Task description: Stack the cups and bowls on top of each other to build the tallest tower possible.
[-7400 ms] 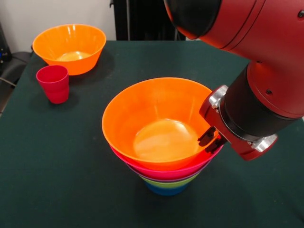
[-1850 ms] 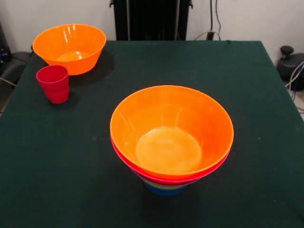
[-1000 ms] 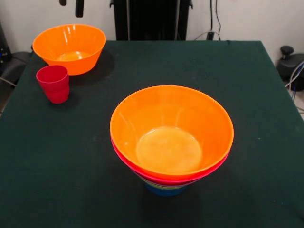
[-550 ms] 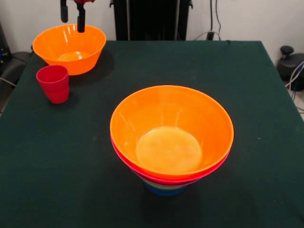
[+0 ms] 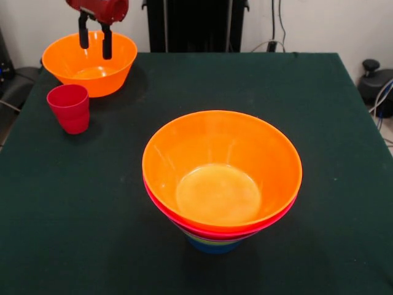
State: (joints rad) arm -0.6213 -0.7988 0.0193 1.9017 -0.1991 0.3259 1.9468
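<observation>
The tower (image 5: 221,184) stands at the table's middle front: a large yellow-orange bowl on top, nested over pink, lime green and other bowls on a small blue base (image 5: 213,246). A second large yellow-orange bowl (image 5: 89,62) sits at the far left corner. The red cup (image 5: 69,107) stands upright just in front of it. My gripper (image 5: 94,43) is open and empty, its two black fingers hanging over that far bowl's inside. The sky blue cup is out of view.
The dark green table (image 5: 202,86) ends at the far edge just behind the loose bowl. Black stands and cables (image 5: 196,24) are behind the table.
The gripper has come down from the top edge over the far orange bowl. Earlier it left the tower's top bowl, which settled level. The bowls and cup have not moved since.
</observation>
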